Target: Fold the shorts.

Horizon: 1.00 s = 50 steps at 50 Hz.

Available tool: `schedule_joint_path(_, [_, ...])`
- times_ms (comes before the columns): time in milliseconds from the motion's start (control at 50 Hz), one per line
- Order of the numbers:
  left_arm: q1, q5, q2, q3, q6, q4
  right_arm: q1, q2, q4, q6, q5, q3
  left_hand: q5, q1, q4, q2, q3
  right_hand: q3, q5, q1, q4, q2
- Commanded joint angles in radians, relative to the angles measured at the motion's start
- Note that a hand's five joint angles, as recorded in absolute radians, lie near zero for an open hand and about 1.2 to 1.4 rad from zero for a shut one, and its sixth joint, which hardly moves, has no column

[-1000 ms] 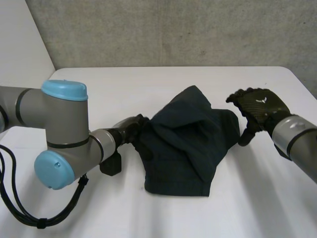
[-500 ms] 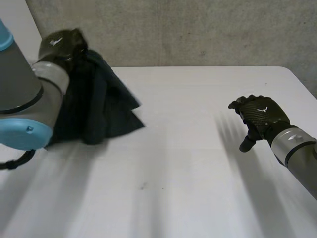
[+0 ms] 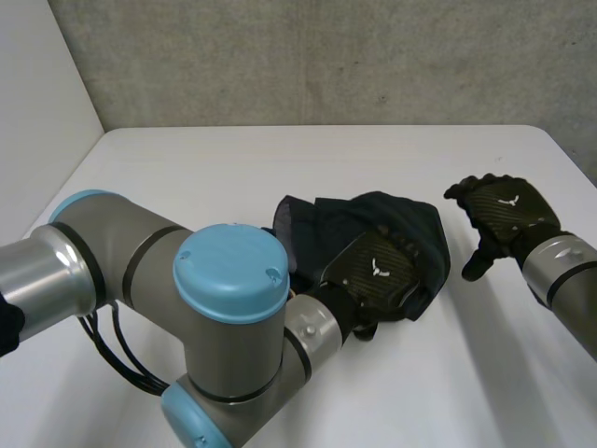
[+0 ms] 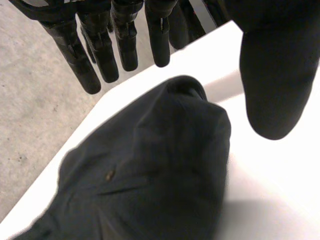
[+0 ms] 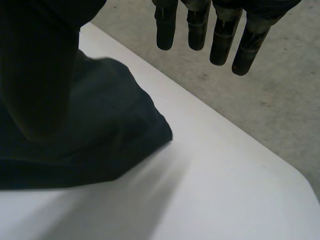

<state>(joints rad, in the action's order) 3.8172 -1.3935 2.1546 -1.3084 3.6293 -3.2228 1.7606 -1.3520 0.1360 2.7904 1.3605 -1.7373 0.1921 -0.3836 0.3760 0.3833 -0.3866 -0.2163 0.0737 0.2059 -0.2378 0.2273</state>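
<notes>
The dark navy shorts (image 3: pixel 401 219) lie in a rumpled bunch in the middle of the white table (image 3: pixel 233 159). My left hand (image 3: pixel 373 271) is palm-down over their near edge. In the left wrist view its fingers (image 4: pixel 127 45) are straight and spread, its thumb (image 4: pixel 270 90) stands apart, and the shorts (image 4: pixel 150 175) lie under the palm, not gripped. My right hand (image 3: pixel 504 215) hovers open just right of the bunch. Its fingers (image 5: pixel 197 25) are straight, and a corner of the shorts (image 5: pixel 100 125) lies beside its thumb.
The left arm's big grey elbow with light-blue caps (image 3: pixel 229 271) stands over the table's near left. A grey wall (image 3: pixel 326 56) runs behind the far edge. Bare tabletop lies to the right of my right hand and beyond the shorts.
The left hand lifted the shorts off to the far left. Now they lie bunched mid-table again, with that hand open over them. The right hand has barely moved.
</notes>
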Motion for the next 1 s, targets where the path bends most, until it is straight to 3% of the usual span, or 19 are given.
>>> schedule_joint_path(20, [0.024, -0.024, -0.126, -0.055, 0.009, 0.008, -0.046, -0.015, -0.003, 0.000, -0.003, 0.016, 0.023, -0.006, 0.014, 0.006, -0.003, 0.042, -0.074, -0.031, 0.063, -0.053])
schedule_joint_path(160, [0.091, -0.114, -0.249, -0.084, -0.027, -0.017, -0.044, -0.074, -0.018, -0.002, -0.011, 0.030, 0.029, -0.012, 0.020, 0.012, -0.009, 0.042, -0.074, -0.031, 0.063, -0.053])
schedule_joint_path(260, [0.182, -0.197, -0.298, -0.091, -0.176, -0.022, -0.023, -0.127, -0.117, -0.046, -0.008, 0.051, 0.029, -0.012, 0.020, 0.012, -0.009, 0.042, -0.074, -0.031, 0.063, -0.053])
schedule_joint_path(360, [0.274, -0.206, -0.300, -0.120, -0.297, -0.012, 0.080, -0.133, -0.245, -0.089, -0.029, 0.074, 0.038, -0.021, 0.028, 0.021, -0.018, 0.042, -0.074, -0.031, 0.063, -0.053])
schedule_joint_path(460, [0.343, -0.205, -0.295, -0.176, -0.347, -0.017, 0.250, -0.064, -0.273, -0.097, -0.023, 0.090, 0.041, -0.024, 0.031, 0.024, -0.021, 0.042, -0.074, -0.031, 0.063, -0.053])
schedule_joint_path(640, [0.449, -0.206, -0.276, -0.247, -0.354, -0.032, 0.414, 0.106, -0.227, -0.057, 0.018, 0.156, 0.041, -0.024, 0.031, 0.024, -0.021, 0.042, -0.074, -0.031, 0.063, -0.053])
schedule_joint_path(820, [0.463, -0.206, -0.277, -0.308, -0.377, -0.051, 0.531, 0.287, -0.174, -0.058, 0.123, 0.255, 0.038, -0.021, 0.028, 0.021, -0.018, 0.041, -0.073, -0.031, 0.062, -0.052])
schedule_joint_path(900, [0.466, -0.205, -0.285, -0.333, -0.399, -0.055, 0.542, 0.350, -0.176, -0.063, 0.166, 0.338, 0.038, -0.021, 0.028, 0.021, -0.018, -0.493, 0.461, 0.503, -0.471, 0.482])
schedule_joint_path(920, [0.466, -0.203, -0.286, -0.336, -0.400, -0.055, 0.543, 0.362, -0.176, -0.063, 0.169, 0.370, 0.038, -0.021, 0.028, 0.021, -0.018, -0.883, 0.851, 0.894, -0.862, 0.872])
schedule_joint_path(940, [0.467, -0.203, -0.289, -0.341, -0.406, -0.055, 0.543, 0.367, -0.176, -0.063, 0.167, 0.387, 0.038, -0.021, 0.028, 0.021, -0.018, -1.088, 1.056, 1.098, -1.066, 1.077])
schedule_joint_path(1000, [0.467, -0.205, -0.291, -0.345, -0.409, -0.055, 0.545, 0.367, -0.176, -0.064, 0.158, 0.452, 0.035, -0.018, 0.025, 0.018, -0.015, -1.180, 1.148, 1.190, -1.158, 1.169])
